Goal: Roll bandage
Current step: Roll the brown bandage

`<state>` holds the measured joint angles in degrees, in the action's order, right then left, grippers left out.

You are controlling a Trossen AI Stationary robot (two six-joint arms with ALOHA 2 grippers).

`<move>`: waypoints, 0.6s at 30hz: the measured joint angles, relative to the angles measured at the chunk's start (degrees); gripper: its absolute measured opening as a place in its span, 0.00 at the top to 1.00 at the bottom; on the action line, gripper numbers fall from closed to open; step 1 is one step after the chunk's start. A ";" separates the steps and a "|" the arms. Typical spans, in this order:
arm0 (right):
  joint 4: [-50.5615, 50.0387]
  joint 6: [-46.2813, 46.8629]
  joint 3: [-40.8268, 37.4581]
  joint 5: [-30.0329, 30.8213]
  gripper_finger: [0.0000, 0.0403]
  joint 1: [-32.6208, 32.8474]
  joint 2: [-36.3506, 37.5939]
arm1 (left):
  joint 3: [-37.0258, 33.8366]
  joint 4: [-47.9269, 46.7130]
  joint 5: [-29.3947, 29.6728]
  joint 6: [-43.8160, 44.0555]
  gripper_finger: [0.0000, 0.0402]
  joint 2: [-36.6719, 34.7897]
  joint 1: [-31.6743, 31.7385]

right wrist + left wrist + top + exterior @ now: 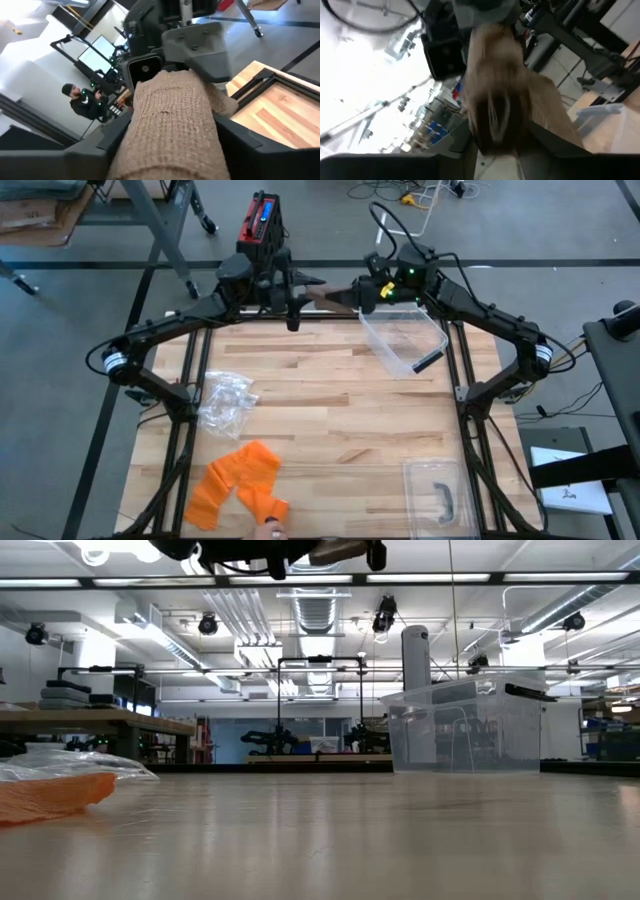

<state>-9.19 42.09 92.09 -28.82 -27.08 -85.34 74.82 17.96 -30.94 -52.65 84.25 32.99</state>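
A tan knitted bandage, partly rolled, is held in the air above the table's far edge, between my two grippers. My left gripper comes at it from the table's left and my right gripper from the right; the right is shut on it, the left still part open around its end. In the right wrist view the roll fills the space between my right fingers, with my left gripper's grey pads at its far end. In the left wrist view the bandage is blurred. The low view shows only the grippers' undersides at its top. My left gripper has the bandage's end that faces the left arm between its two fingers, coming level from the table's left; the bandage is clear of the table. My right gripper holds the thick rolled part pinched between its two fingers, level from the table's right and lying along the roll. The roll is lifted clear.
A clear plastic bin stands at the far right, its lid at the near right. A crumpled clear bag and orange cloth lie at the left. The wooden table's middle is bare.
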 joint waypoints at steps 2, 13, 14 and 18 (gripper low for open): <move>0.07 -0.75 0.00 -0.04 0.52 0.02 0.00 | -0.01 -0.02 0.02 0.88 0.70 0.02 0.01; 0.00 -8.75 0.00 0.07 0.69 -0.50 0.02 | 0.87 -5.04 -0.57 21.44 0.67 -1.99 -0.25; -0.04 -9.99 0.00 0.03 0.68 -0.75 0.02 | 1.38 -7.66 -1.34 23.93 0.66 -2.80 -0.08; -0.75 -17.57 0.00 -0.15 0.69 -1.63 0.02 | 4.12 -20.25 -2.95 29.42 0.56 -4.56 0.03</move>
<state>-9.94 24.52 92.09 -28.97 -28.71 -85.32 78.93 -2.30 -33.89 -23.23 79.69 33.02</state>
